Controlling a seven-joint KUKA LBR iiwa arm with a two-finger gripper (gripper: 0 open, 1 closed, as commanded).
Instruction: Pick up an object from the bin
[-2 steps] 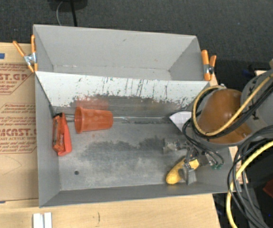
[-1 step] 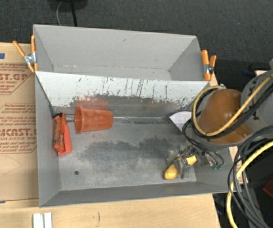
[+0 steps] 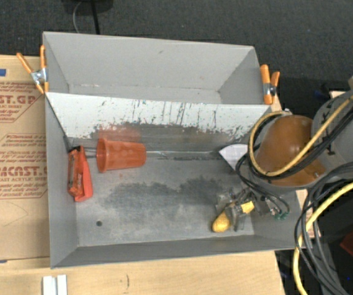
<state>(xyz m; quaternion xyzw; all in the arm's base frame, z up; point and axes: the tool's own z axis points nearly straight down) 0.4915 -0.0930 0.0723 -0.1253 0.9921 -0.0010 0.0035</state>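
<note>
Yellow, rounded, a small object [image 3: 221, 224] is lying in the bin's [image 3: 152, 208] lower right, the gripper [image 3: 237, 208] hanging just beside it — clenched or released, unclear.

A small rounded yellow thing [image 3: 221, 224] lay on the floor of the bin [image 3: 152, 60] near its front right corner, just beside the end effector [image 3: 238, 206]; whether the two touched could not be told; well apart to the left, an orange-red cup [image 3: 121, 154] lay on its side, wider end leftward; a long orange-red piece [image 3: 78, 176] lay along the left wall.
</note>
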